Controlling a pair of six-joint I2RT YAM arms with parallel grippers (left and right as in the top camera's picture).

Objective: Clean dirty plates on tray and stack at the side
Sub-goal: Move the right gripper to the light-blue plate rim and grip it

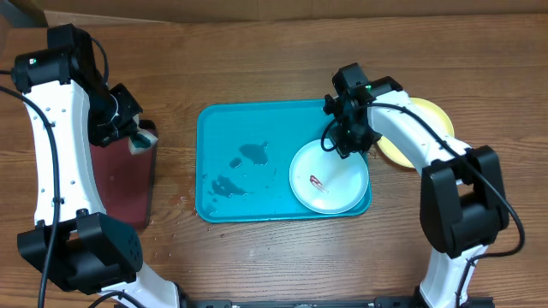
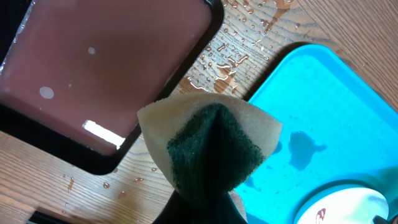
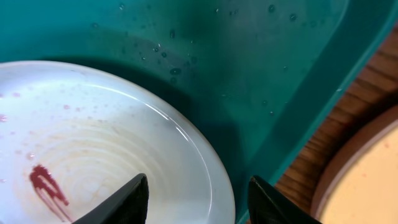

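The turquoise tray lies mid-table with puddles on it. A white plate with a red smear rests in its right end. My right gripper hangs open over that plate's far rim. In the right wrist view the plate has its rim between the fingers, which do not touch it. A yellow plate lies on the table right of the tray, partly hidden by the right arm. My left gripper is shut on a tan-and-green sponge over the table left of the tray.
A dark maroon tray with a black rim sits left of the turquoise tray, under the left arm. Water drops dot the wood between the two trays. The yellow plate's edge lies close beside the tray's right wall.
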